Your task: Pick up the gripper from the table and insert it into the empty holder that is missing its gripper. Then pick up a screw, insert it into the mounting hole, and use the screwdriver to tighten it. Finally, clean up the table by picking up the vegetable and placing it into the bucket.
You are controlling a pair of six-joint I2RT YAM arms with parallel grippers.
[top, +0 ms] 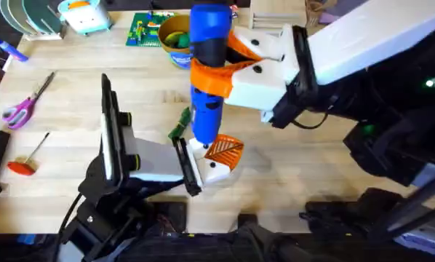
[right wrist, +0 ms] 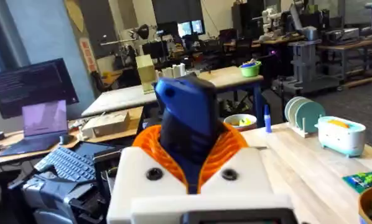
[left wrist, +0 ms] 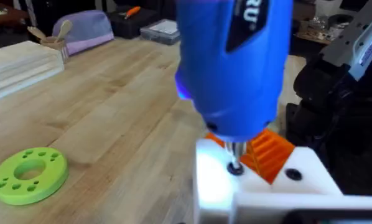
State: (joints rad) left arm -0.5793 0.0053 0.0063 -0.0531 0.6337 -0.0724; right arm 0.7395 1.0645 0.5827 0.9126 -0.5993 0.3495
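Note:
My right gripper (top: 216,78) is shut on the blue screwdriver (top: 206,65), which stands upright; in the right wrist view its orange pads (right wrist: 226,146) clamp the blue body (right wrist: 186,124). The thin bit (left wrist: 236,151) rests on a screw (left wrist: 235,168) in the white holder (left wrist: 260,183). The orange ribbed gripper (top: 226,150) sits in the holder (top: 216,171). The holder is part of my left gripper (top: 192,166). The dark green vegetable (top: 180,124) lies on the table just behind the bit. The orange-yellow bucket (top: 175,40) stands at the back centre.
A lime-green ring (left wrist: 29,174) lies on the wood near the holder. Scissors (top: 25,102) and a red-handled tool (top: 25,164) lie at the left. A green brick plate (top: 146,29) sits by the bucket. The right arm (top: 363,44) spans the upper right.

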